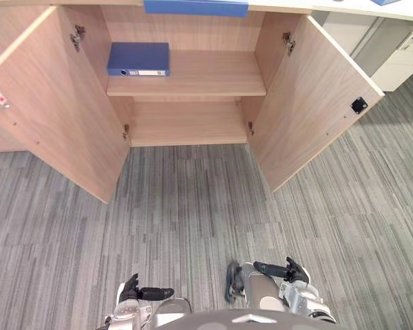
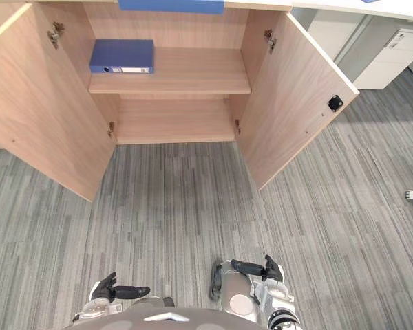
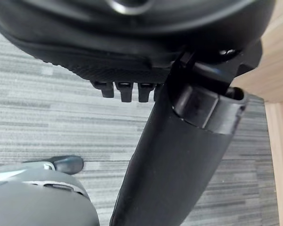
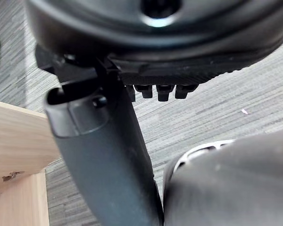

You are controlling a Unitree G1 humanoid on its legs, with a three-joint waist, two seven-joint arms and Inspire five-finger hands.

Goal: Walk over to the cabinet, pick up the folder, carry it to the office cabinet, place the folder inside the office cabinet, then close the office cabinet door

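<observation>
Both hands hang low and empty. The left hand [image 1: 132, 289] and the right hand [image 1: 293, 271] have relaxed fingers with the thumb standing out, and nothing is in either palm. The blue folder [image 1: 138, 58] lies flat on the upper shelf [image 1: 206, 75] of the office cabinet [image 1: 186, 124]. It is well ahead of the left hand and above it, tucked toward that hand's side of the shelf and clear of the shelf's front edge.

With the folder inside and both hands free, the step in hand looks like closing up. The left door [image 1: 55, 103] swings out wide, ahead of the left hand and outward of it. The right door [image 1: 310, 96] does the same on the right hand's side, and it carries a small black fitting [image 1: 358, 104] near its free edge.

The cabinet is well apart from both hands, across a stretch of grey carpet [image 1: 193, 206], so the robot should probably step closer first. To close a door well, lay straight fingers on its outer face near the free edge, far from the hinges, and push in a steady arc. Take one door at a time so the two do not meet awkwardly at the middle. The folder sits deep enough that it should not foul either door.
</observation>
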